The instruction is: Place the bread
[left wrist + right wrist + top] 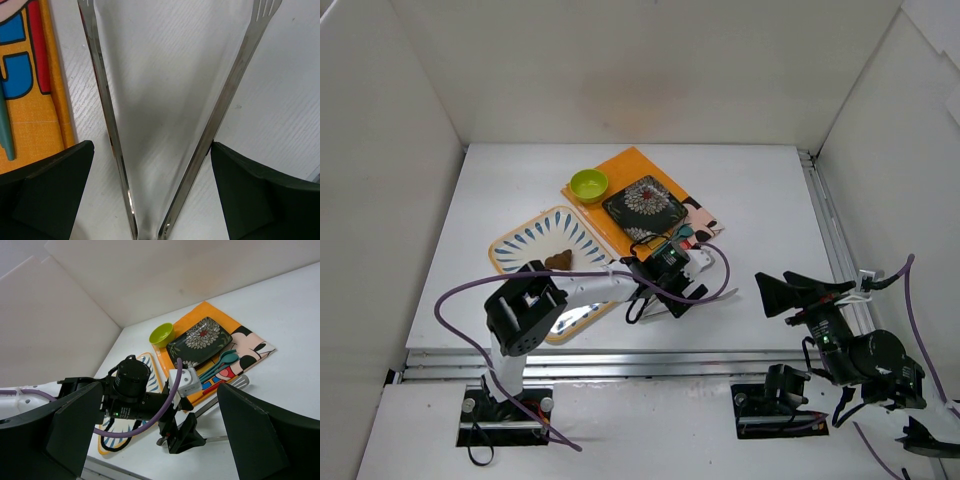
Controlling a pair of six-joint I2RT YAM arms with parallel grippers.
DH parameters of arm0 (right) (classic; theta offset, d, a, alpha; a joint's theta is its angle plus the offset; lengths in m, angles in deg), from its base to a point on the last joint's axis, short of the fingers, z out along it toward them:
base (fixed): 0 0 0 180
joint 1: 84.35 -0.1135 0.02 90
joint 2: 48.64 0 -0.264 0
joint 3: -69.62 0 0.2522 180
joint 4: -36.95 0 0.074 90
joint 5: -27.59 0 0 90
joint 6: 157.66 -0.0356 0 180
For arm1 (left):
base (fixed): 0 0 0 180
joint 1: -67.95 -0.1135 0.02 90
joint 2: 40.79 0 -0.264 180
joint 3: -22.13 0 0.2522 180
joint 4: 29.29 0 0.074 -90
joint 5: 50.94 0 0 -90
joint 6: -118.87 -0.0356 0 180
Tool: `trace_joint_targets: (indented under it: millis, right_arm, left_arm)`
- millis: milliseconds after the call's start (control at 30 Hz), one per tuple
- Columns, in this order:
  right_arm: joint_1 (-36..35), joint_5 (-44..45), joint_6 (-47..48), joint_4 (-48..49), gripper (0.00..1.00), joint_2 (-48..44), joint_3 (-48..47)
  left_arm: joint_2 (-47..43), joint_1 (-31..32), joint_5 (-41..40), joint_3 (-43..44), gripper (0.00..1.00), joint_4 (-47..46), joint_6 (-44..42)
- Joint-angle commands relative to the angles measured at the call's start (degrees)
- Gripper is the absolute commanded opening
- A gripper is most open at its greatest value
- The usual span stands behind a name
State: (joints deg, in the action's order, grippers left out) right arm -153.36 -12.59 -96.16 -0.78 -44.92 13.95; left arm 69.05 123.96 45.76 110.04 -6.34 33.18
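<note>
The bread (558,260), a small dark-brown lump, lies on the oval leaf-patterned plate (520,243) at the left. It is hidden behind the left arm in the right wrist view. My left gripper (660,302) is low over the table to the right of the plate, open. Its fingers straddle the hinge end of metal tongs (102,95) lying on the table. In the left wrist view (152,145) the right finger touches one tong arm and the left finger stands apart from the other. My right gripper (800,293) is open and empty, raised at the right.
An orange cartoon placemat (630,165) lies behind the tongs, with a lime-green bowl (588,184), a dark flowered square plate (645,205) and teal spoons (220,362) on it. The tongs' slotted tips (239,383) reach right beside the mat. White walls enclose the table.
</note>
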Motion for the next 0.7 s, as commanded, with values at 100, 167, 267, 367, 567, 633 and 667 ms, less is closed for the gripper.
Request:
trace_joint_targets:
  millis: [100,167,267,367,567,633,667]
  right_arm:
    - [-0.33,-0.34,0.1,2.17,0.98,0.93,-0.1]
    - [-0.33,-0.25,0.19,2.17,0.98,0.93,-0.1]
    - [-0.33,-0.34,0.1,2.08,0.98,0.76,-0.1]
    - [-0.25,-0.34,0.1,2.08,0.98,0.67,-0.1]
    - [-0.42,-0.6,0.1,1.99,0.98,0.41,-0.1]
    - [-0.33,-0.69,0.1,1.99,0.98,0.4,-0.1]
    - [-0.25,-0.69,0.1,1.99,0.98,0.4,-0.1]
  left_arm:
    - [0.63,-1.08,1.74,0.38,0.99,-0.75,0.52]
    - [0.81,-1.08,1.91,0.29,1.0,-0.84,0.52]
    - [0.99,-1.08,2.18,0.12,0.99,-0.93,0.69]
    - [1.51,-1.08,2.62,0.12,1.0,-1.19,0.52]
    - [2.66,-1.6,4.02,-0.85,0.94,-2.6,0.6]
    - [2.57,-1.6,4.64,-0.94,0.86,-2.51,0.78]
    - [2.48,-1.6,4.73,-1.02,0.75,-2.42,0.78]
